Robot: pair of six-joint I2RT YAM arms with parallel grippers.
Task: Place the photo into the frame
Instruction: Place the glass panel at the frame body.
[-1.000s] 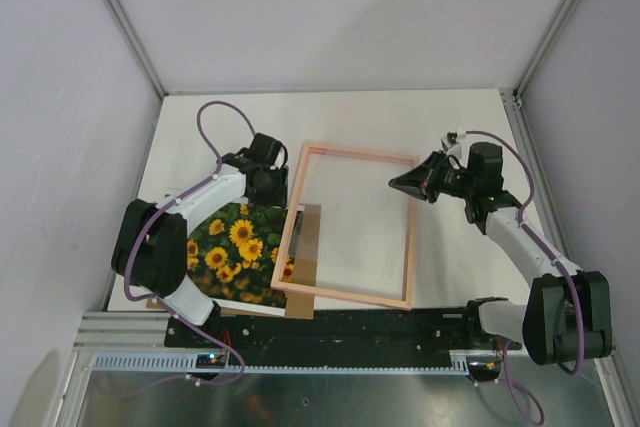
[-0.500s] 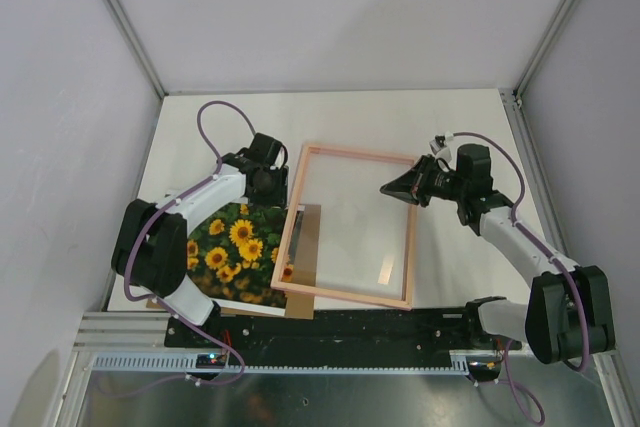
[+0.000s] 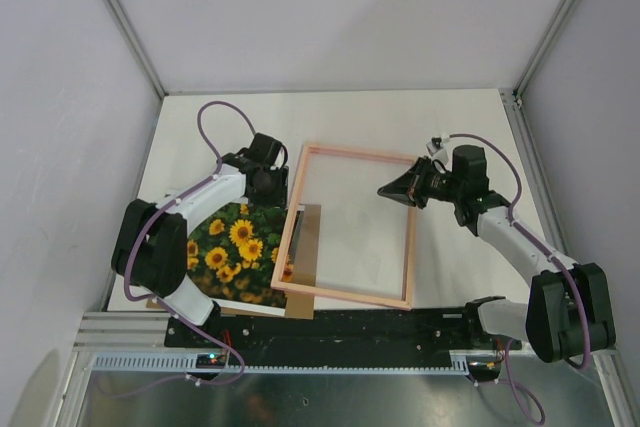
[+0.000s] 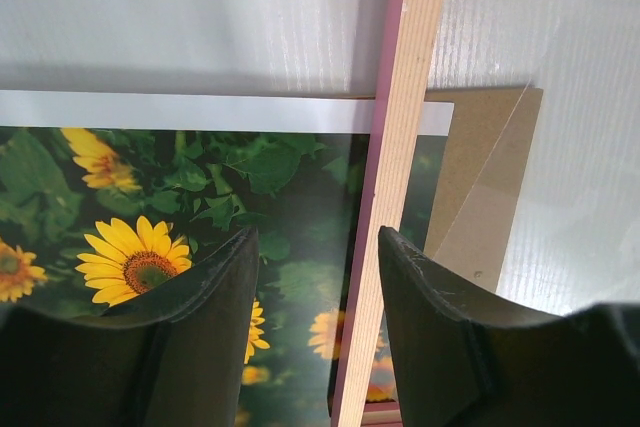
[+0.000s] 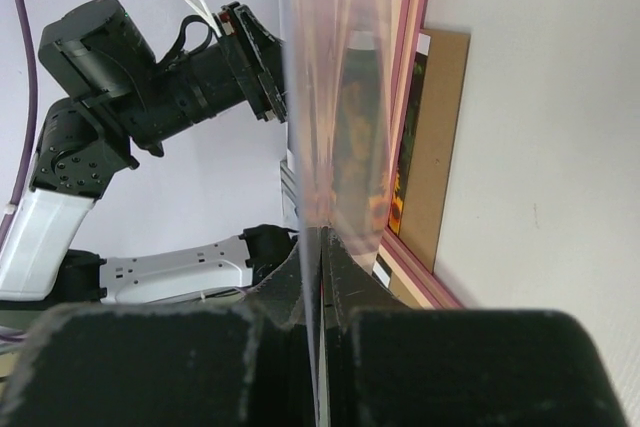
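Observation:
The photo (image 3: 232, 252) lies face up at the left on a brown backing board (image 3: 308, 247); its right edge runs under the frame's left rail. The frame (image 3: 411, 247) lies flat in the middle, peach-wood side up. My left gripper (image 3: 272, 187) is open at the frame's upper left; in the left wrist view its fingers (image 4: 430, 307) straddle the frame rail (image 4: 400, 147) above the photo (image 4: 200, 187). My right gripper (image 3: 385, 190) is over the frame's upper right, shut on a thin clear pane (image 5: 320, 97) seen edge-on. The pane hardly shows from above.
The backing board (image 4: 480, 177) sticks out past the photo's right edge inside the frame. White walls enclose the table on three sides. A black rail (image 3: 400, 325) runs along the near edge by the arm bases.
My right gripper has moved a little left over the frame's upper right corner with the clear pane. The left arm, photo and frame have not moved.

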